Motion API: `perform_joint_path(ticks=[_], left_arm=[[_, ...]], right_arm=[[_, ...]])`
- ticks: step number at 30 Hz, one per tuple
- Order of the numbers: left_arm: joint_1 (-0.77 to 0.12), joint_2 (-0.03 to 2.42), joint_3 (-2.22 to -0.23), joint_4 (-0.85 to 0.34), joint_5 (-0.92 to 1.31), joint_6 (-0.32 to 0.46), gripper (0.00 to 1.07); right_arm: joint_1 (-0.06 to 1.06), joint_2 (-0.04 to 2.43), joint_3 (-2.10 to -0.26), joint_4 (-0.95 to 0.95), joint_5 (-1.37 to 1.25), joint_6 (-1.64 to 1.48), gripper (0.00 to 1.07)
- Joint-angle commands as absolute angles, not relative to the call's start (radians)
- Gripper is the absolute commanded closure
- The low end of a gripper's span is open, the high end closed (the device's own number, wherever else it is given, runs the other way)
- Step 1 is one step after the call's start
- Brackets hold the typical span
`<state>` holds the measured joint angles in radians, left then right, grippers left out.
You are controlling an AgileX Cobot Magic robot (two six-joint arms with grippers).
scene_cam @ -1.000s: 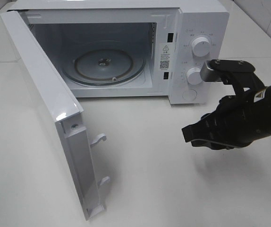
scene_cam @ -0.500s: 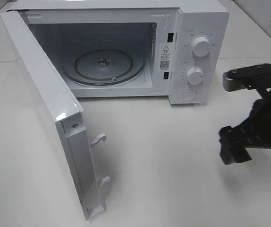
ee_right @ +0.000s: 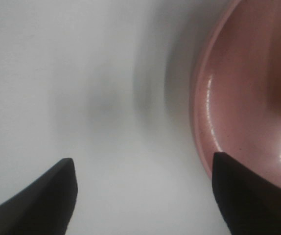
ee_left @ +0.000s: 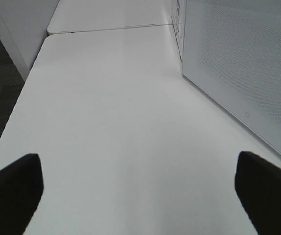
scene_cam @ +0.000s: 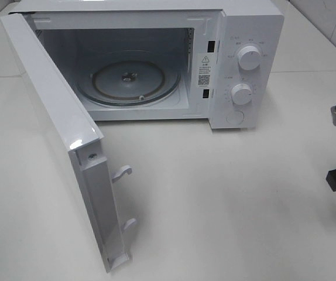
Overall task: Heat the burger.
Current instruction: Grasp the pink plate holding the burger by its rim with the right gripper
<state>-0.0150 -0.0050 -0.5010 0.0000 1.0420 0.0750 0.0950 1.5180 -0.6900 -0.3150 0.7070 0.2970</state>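
With the microwave (scene_cam: 250,23) open and the left jaws and right jaws both spread empty, we judge we're fetching the burger, out of view; next the right jaws must centre over the pink plate (ee_right: 238,107).

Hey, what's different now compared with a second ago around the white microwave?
The right gripper, which was by the white microwave's lower dial, has swung away to the right edge of the high view. Its wrist camera now shows it open and empty, next to a round pink plate. Unchanged: the microwave door is open, the glass turntable is bare, and the left gripper is open over the white table.
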Motion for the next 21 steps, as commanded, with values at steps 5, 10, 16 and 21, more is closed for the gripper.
perform_joint_path(ticks=[5, 10, 16, 21], left_arm=[[-0.02, -0.025, -0.499, 0.005, 1.034, 0.073, 0.06], [-0.02, -0.025, -0.499, 0.005, 1.034, 0.073, 0.06], [-0.02, -0.025, -0.499, 0.005, 1.034, 0.073, 0.06], [-0.02, -0.025, -0.499, 0.005, 1.034, 0.073, 0.06]], right_arm=[[0.02, 1.617, -0.697, -0.345, 0.579, 0.271, 0.27], [-0.018, 1.684, -0.742, -0.353, 0.568, 0.256, 0.27], [-0.023, 1.749, -0.791, -0.354, 0.575, 0.241, 0.27], [-0.035, 1.791, -0.815, -0.369, 0.597, 0.242, 0.28]])
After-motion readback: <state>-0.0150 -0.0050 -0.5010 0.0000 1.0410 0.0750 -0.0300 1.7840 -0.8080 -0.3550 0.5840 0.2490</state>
